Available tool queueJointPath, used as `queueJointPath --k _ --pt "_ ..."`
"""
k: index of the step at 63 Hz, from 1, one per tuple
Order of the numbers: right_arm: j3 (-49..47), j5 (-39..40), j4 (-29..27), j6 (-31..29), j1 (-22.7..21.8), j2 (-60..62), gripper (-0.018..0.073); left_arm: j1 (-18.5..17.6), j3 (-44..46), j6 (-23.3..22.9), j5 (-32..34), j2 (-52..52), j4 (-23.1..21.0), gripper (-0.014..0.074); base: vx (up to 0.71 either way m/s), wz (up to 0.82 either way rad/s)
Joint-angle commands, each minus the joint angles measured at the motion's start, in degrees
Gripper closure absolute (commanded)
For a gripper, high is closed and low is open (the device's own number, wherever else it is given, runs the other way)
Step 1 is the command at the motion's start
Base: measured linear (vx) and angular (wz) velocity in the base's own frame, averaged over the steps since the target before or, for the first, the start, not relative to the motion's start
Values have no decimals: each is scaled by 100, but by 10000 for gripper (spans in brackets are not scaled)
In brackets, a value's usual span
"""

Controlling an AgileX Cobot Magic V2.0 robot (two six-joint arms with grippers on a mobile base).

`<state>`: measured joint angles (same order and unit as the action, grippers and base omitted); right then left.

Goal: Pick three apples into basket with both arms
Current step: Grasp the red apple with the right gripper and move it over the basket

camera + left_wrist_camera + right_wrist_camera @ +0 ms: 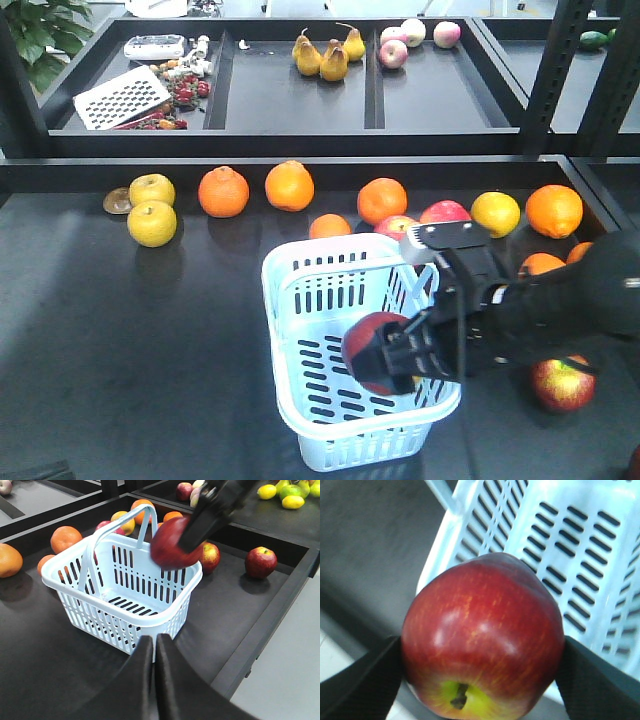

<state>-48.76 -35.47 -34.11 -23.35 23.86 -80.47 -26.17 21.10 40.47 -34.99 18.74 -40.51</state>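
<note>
One apple (362,340) is clamped in the right gripper (386,358), whose black fingers (360,685) press on both flanks of the fruit. It hangs in the air above the basket (300,300), over the side nearest the table's right edge and not touching the plastic. The right wrist view shows its skin close up: deep maroon-red with fine orange streaks and glossy highlights, fading to a yellowish-green patch around the dark stem, which faces the camera. The basket is pale blue-white and rectangular, with slotted walls and floor. One thin handle stands upright, and the basket sits on the dark table (130,340) roughly midway between the left and right edges, toward the front edge. The left gripper (154,680) is low in its own view, on the near side of the basket and apart from it; its two black fingers are pressed together with only a thin seam between them, gripping nothing. Two more red apples lie on the table toward its right edge, beyond the basket — a darker apple (260,561) alone, and a streaked apple (214,560) with yellow in its skin, partly hidden behind the held fruit. Oranges (223,191) line the table's back edge.
</note>
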Motion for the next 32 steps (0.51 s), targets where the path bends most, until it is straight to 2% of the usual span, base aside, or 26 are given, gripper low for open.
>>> queueJointPath --k 1,9,11,20,24,32 --pt "-248 615 -238 8 20 -214 447 6 148 -29 274 46 -164 604 0 0" --pt "-423 609 -232 -91 20 -682 233 6 148 -29 274 46 -164 604 0 0" --pt "-438 648 -227 -91 20 -775 145 6 148 -29 274 46 -164 604 0 0" --pt "-437 843 -228 -91 20 -939 -111 6 148 -29 274 46 -164 604 0 0" --pt "-437 898 -222 -91 20 -939 -168 6 148 -29 274 46 -164 604 0 0" --pt "-437 1076 -237 -91 20 -939 -164 6 148 -29 274 46 -164 604 0 0"
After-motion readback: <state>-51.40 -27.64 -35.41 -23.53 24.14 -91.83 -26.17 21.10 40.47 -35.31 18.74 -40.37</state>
